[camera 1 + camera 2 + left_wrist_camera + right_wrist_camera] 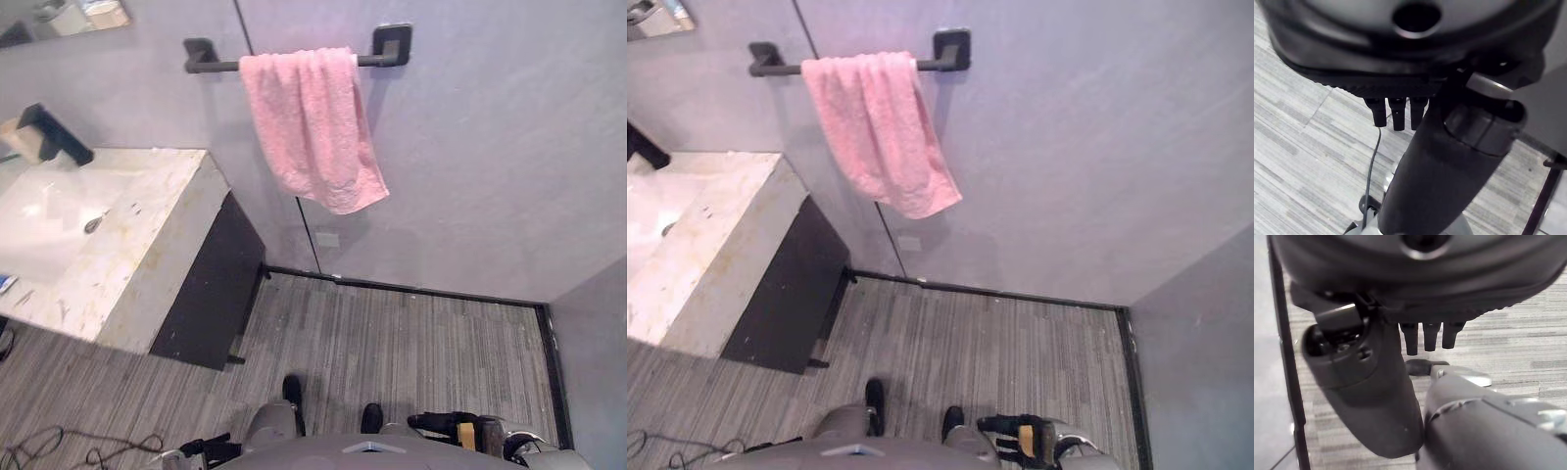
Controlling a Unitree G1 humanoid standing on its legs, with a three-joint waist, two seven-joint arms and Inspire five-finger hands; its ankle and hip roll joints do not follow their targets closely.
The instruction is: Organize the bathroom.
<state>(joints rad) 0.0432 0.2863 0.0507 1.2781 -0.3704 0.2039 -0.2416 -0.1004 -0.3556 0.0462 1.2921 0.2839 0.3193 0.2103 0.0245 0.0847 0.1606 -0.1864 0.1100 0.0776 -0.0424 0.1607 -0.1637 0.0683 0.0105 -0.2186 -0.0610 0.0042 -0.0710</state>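
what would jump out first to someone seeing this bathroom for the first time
The pink towel draped over the black wall bar, one corner hanging lower than the other. Next, the pale stone sink counter on a dark cabinet at the robot's left, above grey striped flooring.

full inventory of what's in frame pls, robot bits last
towel: 1, pink, draped over the rail, hanging askew against the wall
towel rail: 1, black, mounted on the grey wall
washbasin: 1, white, set in a pale marbled counter at the left
vanity cabinet: 1, dark, under the counter
tap: 1, black, at the back of the basin
floor: grey striped planks
left hand: 1, dark, fingers straight, hanging above the floor, holding nothing
right hand: 1, dark, fingers straight, hanging above the floor, holding nothing
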